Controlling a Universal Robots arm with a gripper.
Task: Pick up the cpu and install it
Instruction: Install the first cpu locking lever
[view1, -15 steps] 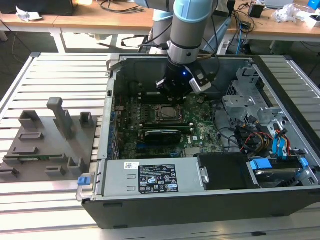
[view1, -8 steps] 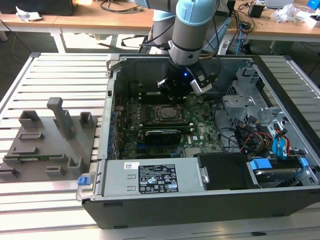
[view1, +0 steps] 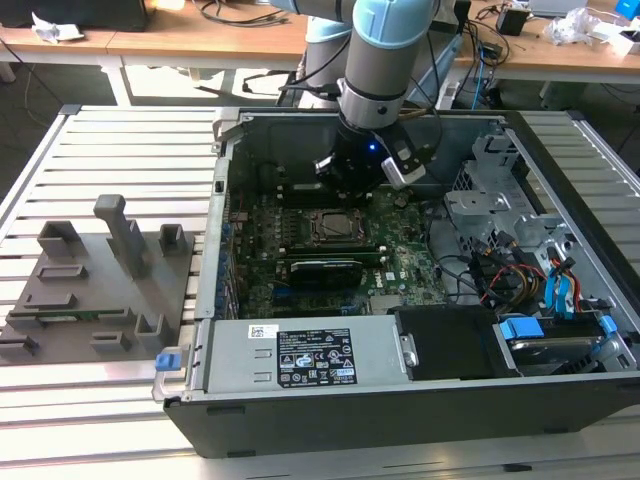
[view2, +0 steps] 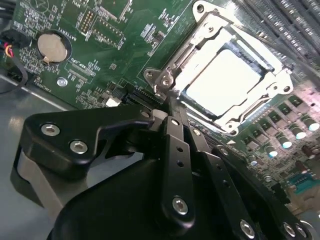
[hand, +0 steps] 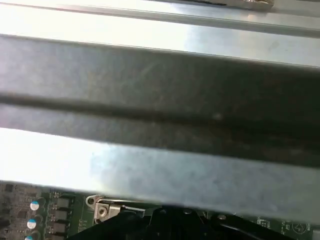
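The cpu (view2: 224, 81) lies flat in the motherboard socket (view2: 227, 70), shiny face up, square with no long axis to speak of, its edges running parallel to the metal retention frame (view2: 280, 82) that borders it. In the exterior view the socket (view1: 329, 224) sits near the middle of the green motherboard (view1: 330, 250) inside the open computer case (view1: 420, 400), which lies on its side on the slatted surface (view1: 110, 150).

The gripper (view2: 167, 95) hangs just beside the socket's near corner; its black fingers (view2: 175, 135) meet at the tip with nothing between them, so it is closed and empty. In the exterior view the arm (view1: 385, 60) comes down over the case's far side, directly behind the socket.

Around the socket: a round coin cell battery (view2: 52, 47) on the board, a row of small capacitors (view2: 287, 142), and a black expansion card (view1: 325, 270) just in front of it. Drive bays with blue tabs (view1: 520, 328) fill the case toward the exterior view's right. A grey fixture block (view1: 95, 280) rests on the slats, well apart toward the exterior view's left.
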